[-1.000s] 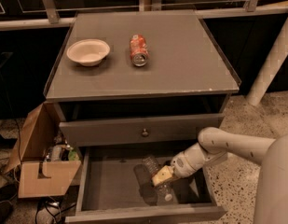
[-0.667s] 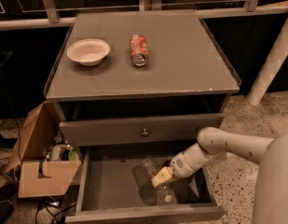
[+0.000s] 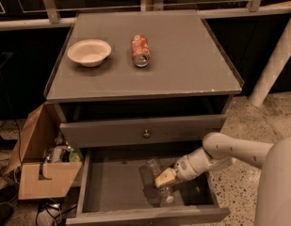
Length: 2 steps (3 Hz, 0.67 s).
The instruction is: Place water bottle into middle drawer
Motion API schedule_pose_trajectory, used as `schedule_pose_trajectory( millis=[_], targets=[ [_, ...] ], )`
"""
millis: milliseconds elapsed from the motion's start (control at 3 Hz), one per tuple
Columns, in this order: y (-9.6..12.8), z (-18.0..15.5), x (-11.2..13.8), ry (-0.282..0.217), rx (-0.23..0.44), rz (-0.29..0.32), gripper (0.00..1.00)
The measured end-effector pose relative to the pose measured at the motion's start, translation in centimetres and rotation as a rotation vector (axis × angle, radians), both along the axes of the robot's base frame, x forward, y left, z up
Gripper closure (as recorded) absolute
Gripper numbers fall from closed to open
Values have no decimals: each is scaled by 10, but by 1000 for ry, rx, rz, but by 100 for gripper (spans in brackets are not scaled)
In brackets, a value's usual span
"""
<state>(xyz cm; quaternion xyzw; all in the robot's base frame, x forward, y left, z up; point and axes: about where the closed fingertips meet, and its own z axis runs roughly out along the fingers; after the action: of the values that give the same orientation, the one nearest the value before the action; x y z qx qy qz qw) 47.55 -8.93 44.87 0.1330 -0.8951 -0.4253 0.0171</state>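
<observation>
Water bottle (image 3: 158, 172) lies inside the middle drawer (image 3: 112, 186), which is pulled out from the cabinet, and it is the only thing showing on the drawer's flat grey floor. It sits right of the drawer's centre. Whether it rests on the floor or hangs just above it cannot be told.

The jaws are down inside the drawer at the end of the white arm (image 3: 230, 150), which reaches in from the right. They are closed across the bottle's middle, with a pale yellowish pad on the side facing the camera.

The bottle's long axis runs from the back of the drawer toward its front wall, slanting a little to the right. One clear end points to the back and the other to the front.

Above the drawer is the grey drawer front with a round knob (image 3: 146, 133). On the counter (image 3: 192, 65) stand a white bowl (image 3: 89, 52) and, near it, an orange-red soda can (image 3: 140, 51) lying on its side. A cardboard box (image 3: 41, 173) beside the cabinet's left side holds mixed clutter.
</observation>
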Motion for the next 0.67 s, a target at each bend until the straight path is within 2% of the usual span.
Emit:
schedule_pose_trajectory(
  millis=[667],
  targets=[
    [0,-12,13,4,27,-41,100]
  ],
)
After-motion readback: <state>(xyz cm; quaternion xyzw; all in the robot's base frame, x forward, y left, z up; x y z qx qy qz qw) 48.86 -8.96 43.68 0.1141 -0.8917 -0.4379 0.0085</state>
